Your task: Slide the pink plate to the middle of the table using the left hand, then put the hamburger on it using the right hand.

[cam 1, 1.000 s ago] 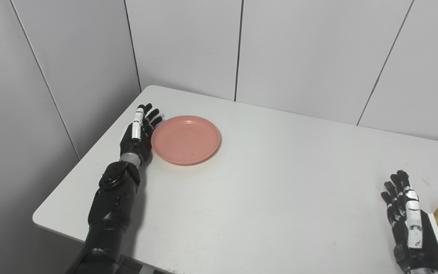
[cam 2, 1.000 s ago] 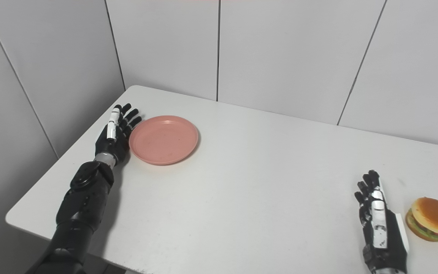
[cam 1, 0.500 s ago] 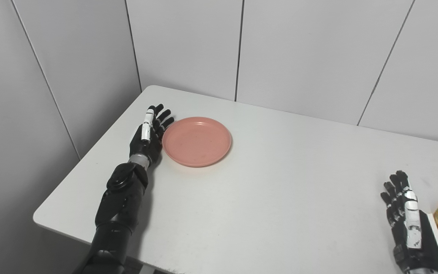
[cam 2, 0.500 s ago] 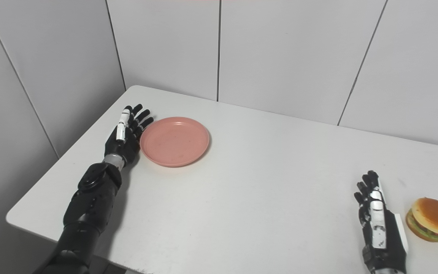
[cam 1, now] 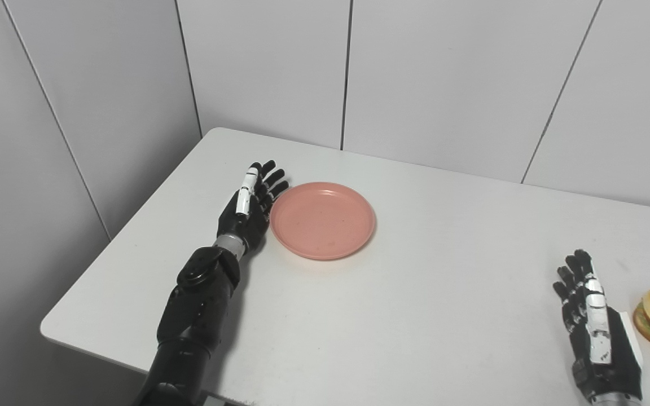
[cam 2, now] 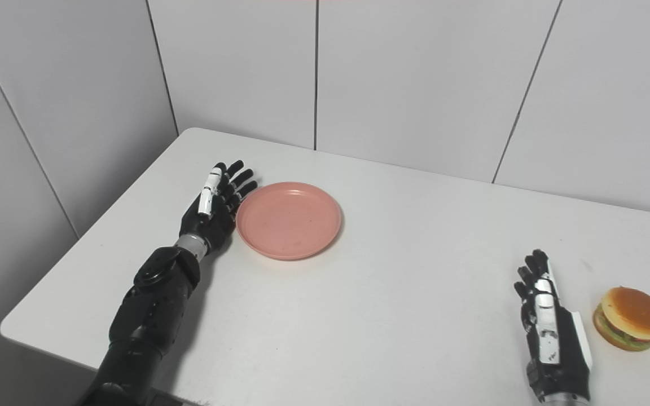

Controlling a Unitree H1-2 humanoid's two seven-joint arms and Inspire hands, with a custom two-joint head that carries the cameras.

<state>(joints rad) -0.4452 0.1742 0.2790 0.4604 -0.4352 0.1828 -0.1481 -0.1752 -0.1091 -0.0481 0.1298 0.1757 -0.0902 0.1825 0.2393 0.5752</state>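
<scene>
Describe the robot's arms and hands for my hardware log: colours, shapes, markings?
Both arms are glossy black with rounded, jointed shells. The left hand is black with a silver wrist ring and one white finger segment. The right hand is black with silver-white panels on its back.

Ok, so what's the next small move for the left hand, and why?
Probably keep pushing rightward: the left hand lies open against the pink plate's left rim, and the plate sits left of the table's middle. The hamburger waits beside the right hand.

text: none readable | labels: none | brands: none | numbers: none
</scene>
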